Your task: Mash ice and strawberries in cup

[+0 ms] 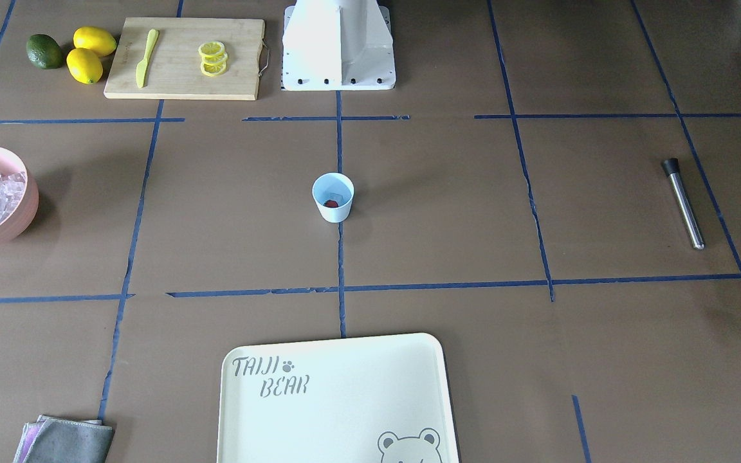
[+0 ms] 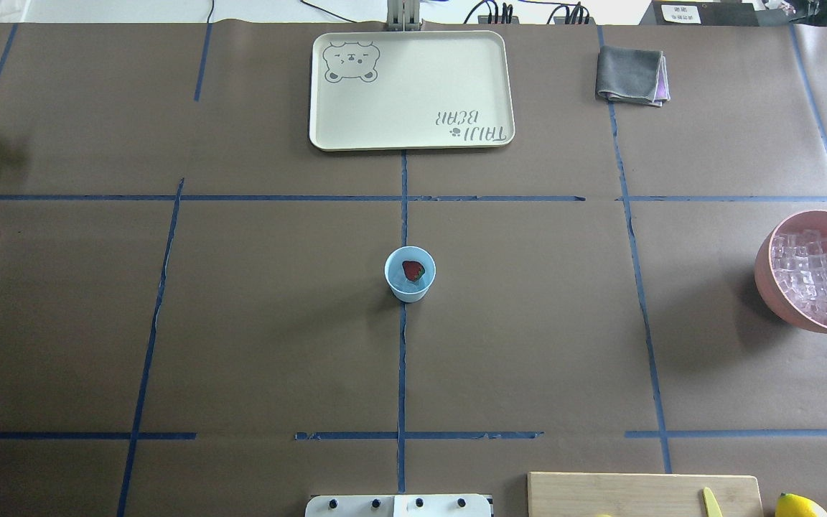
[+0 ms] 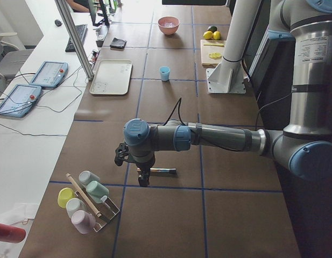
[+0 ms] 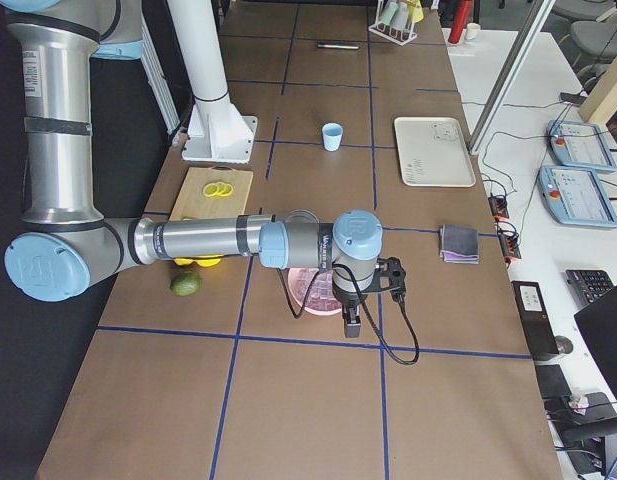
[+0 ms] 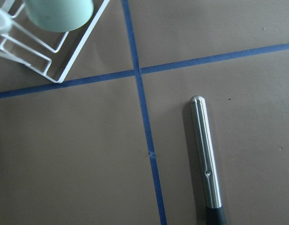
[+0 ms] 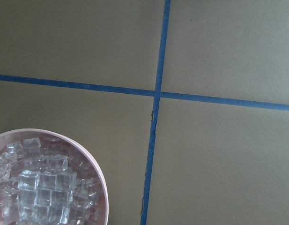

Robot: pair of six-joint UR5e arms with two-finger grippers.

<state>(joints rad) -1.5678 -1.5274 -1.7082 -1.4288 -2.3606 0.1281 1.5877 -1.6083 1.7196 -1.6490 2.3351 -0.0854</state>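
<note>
Small pale light-blue tapered cup (image 2: 409, 273) upright at the middle of the brown table, on a blue tape line, well apart from both arms. Holds one small bright red strawberry (image 2: 413, 271); cannot tell whether any cube lies with it. Clear glassy ice cubes (image 2: 819, 276) heaped in a large round pink bowl (image 2: 769, 287) near the table's right end. Right gripper (image 4: 352, 328) above the table just beside that bowl, pointing down; seen only from the side, so cannot tell whether wide or narrow. Left gripper (image 3: 142, 180) low at the left end, close by a slim steel rod with a black end (image 1: 684, 202) lying flat; again cannot tell how the fingers stand. Across from the robot, a cream rectangular tray with a bear print (image 1: 345, 411) and a folded grey cloth (image 1: 68, 440). Near the base, a wooden cutting board (image 1: 242, 58) with yellow lemon slices (image 1: 213, 58).
</note>
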